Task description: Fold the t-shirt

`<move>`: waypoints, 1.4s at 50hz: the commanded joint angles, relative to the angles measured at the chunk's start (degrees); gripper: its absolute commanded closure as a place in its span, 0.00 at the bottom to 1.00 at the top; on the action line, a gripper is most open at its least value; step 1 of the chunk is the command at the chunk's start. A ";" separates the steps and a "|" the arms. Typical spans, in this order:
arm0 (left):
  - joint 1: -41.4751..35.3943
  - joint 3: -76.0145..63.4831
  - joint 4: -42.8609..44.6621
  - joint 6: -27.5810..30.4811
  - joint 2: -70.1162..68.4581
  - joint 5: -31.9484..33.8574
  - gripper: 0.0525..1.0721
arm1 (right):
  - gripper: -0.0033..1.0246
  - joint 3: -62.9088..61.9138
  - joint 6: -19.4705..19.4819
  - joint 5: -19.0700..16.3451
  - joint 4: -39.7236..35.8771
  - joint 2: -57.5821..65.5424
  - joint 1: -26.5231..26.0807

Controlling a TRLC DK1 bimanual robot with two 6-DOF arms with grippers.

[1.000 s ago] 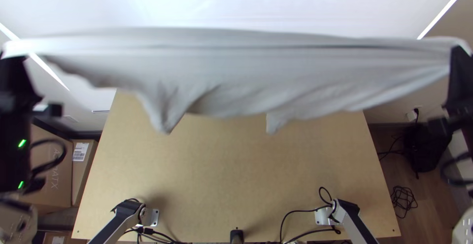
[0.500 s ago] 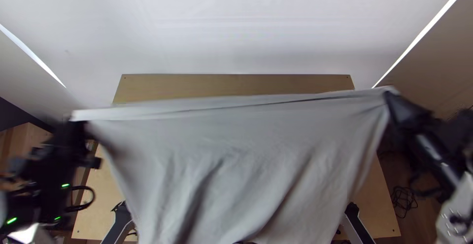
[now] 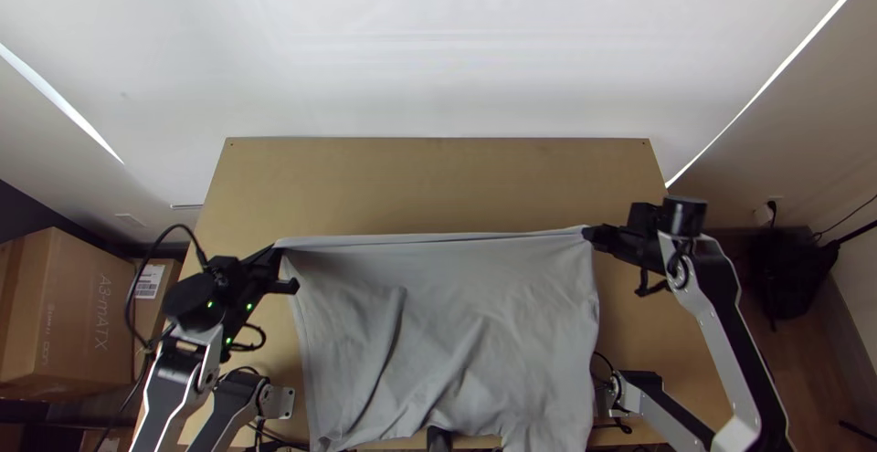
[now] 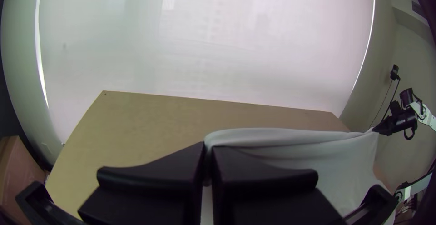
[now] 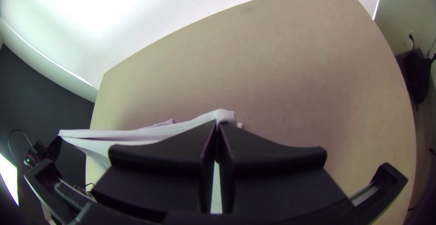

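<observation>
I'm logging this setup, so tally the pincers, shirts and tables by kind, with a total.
Pincers: 2 (left pincer and right pincer, each gripping cloth)
Shirts: 1 (grey t-shirt)
Tables: 1 (wooden table)
Total: 4

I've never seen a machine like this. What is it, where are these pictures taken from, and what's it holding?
It's a robot with two jointed arms, a left arm and a right arm. The top view looks steeply down from above the table's near edge; each wrist view comes from a camera on one arm. The left claw and right claw each pinch a corner of a grey t-shirt, stretching one edge between them. The rest, loosely creased, spreads over the wooden table toward its near edge; I can't tell how much touches.
</observation>
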 commanded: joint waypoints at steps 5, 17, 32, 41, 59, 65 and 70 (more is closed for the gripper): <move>3.87 -2.81 17.49 -0.75 16.47 0.89 0.98 | 0.98 1.73 0.29 2.00 7.45 14.00 1.74; 5.37 3.34 29.79 -0.66 39.49 0.89 0.98 | 0.98 11.14 0.03 2.70 10.96 30.09 1.92; 7.48 20.21 32.96 1.19 62.17 1.06 0.98 | 0.98 28.19 -0.41 4.10 12.98 45.91 2.62; 7.57 28.83 33.92 0.75 71.31 1.15 0.98 | 0.98 39.96 -0.15 5.51 12.63 55.05 3.94; 8.97 43.51 34.36 -1.10 84.05 0.45 0.96 | 0.64 60.79 0.20 10.34 9.56 67.79 4.29; 9.32 44.91 34.45 -0.48 83.88 -0.26 0.31 | 0.15 63.08 -0.06 10.70 9.47 67.00 3.94; 10.11 48.08 29.09 -0.84 82.12 0.36 0.04 | 0.04 64.75 0.12 10.70 9.20 64.28 3.24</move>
